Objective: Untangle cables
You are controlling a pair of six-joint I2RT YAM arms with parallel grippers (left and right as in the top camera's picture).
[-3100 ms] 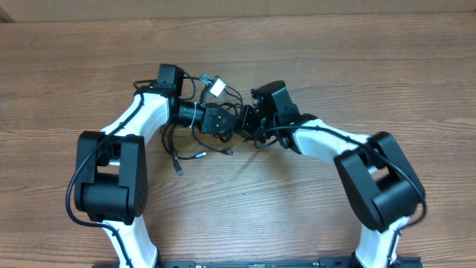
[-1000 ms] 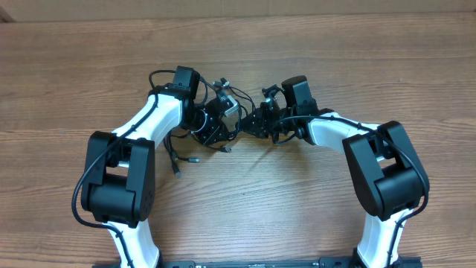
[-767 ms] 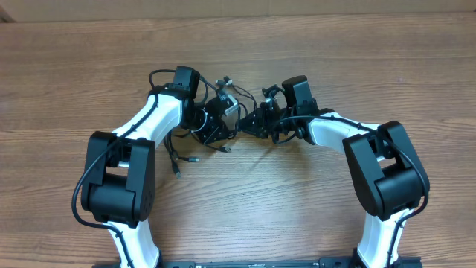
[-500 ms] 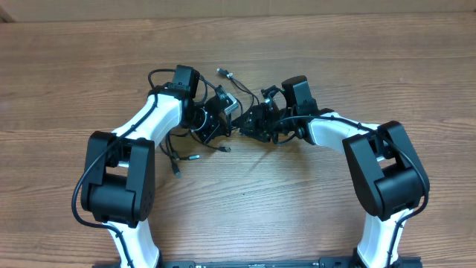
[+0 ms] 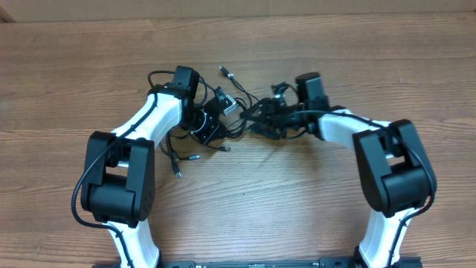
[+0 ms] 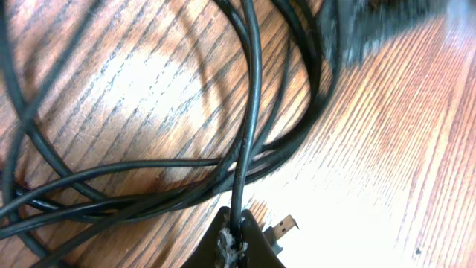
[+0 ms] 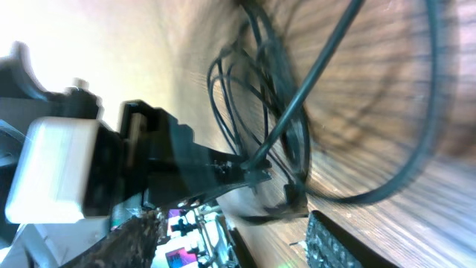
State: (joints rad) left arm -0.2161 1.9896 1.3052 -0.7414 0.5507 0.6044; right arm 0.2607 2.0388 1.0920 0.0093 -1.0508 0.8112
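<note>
A wooden table [image 5: 245, 219], warm brown with long grain, spreads out before me. A paler tan strip [image 5: 372, 7] borders it at twelve o'clock. Bright light glosses the wood.

The left arm [image 5: 146, 119] and right arm [image 5: 343, 126] share white curved links, blocky black joints and black cabling.

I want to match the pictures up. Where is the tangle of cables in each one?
Overhead: the cables sit in the upper middle.
Left wrist: the cables fill the picture, one strand pinched at the bottom.
Right wrist: the cables loop across the middle and right.
Shared landmark: the left gripper, its fingers pinching one strand, shows in all three.
</note>
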